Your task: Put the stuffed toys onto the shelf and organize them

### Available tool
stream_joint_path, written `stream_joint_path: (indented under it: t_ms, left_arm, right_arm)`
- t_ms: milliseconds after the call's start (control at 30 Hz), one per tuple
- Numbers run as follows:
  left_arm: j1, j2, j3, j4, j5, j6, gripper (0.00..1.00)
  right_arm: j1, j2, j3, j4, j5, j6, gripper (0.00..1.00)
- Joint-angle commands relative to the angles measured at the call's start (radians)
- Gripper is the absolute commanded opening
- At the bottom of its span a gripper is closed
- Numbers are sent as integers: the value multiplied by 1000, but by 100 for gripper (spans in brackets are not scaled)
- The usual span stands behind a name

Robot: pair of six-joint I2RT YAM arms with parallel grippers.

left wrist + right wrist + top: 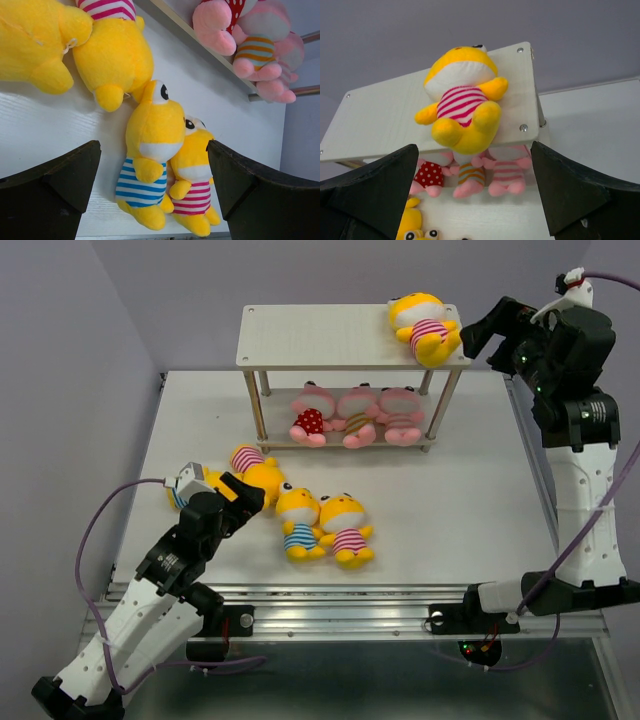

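Jaws on left gripper (245, 498) and right gripper (474, 340) both stand open, empty; yellow pink-striped toy (425, 328) lies at 3 o'clock on the shelf (320, 337) top, legs overhanging its near edge, liable to topple if nudged, with four yellow toys (322, 525) unshelved on table (480, 490).

The white tabletop (480, 510) is enclosed by plain lilac-grey walls (150, 300) at the far side and left.

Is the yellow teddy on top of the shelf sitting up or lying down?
Lying down. The yellow toy lies flat on its back on the shelf's top board, striped tummy up.
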Motion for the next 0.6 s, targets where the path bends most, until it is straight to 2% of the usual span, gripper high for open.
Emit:
stream_joint_path:
  t_ms: [0,100,167,200,267,300,367,567]
  left_arm:
    - [-1,9,-20,38,7,9,99]
    - [0,26,-29,60,29,12,99]
    - [-1,39,-36,72,58,15,99]
    - [0,56,-38,83,69,17,99]
    - [-1,84,-44,94,104,24,99]
    - [-1,92,-47,95,112,24,99]
    - [-1,105,-55,95,133,18,99]
    - [-1,133,-67,121,149,18,99]
  right_arm:
    - [-7,-118,-130,49,-143,-18,100]
    - [-7,-212,-375,138,-310,29,100]
    - [15,-294,-501,189,-369,55,100]
    - [58,-315,-596,201,-373,63,100]
    - [132,-375,-673,200,-332,65,100]
    - [229,-393,-749,209,-273,72,100]
    - [317,-435,-825,222,-236,80,100]
    - [527,-391,-1098,233,-239,121,100]
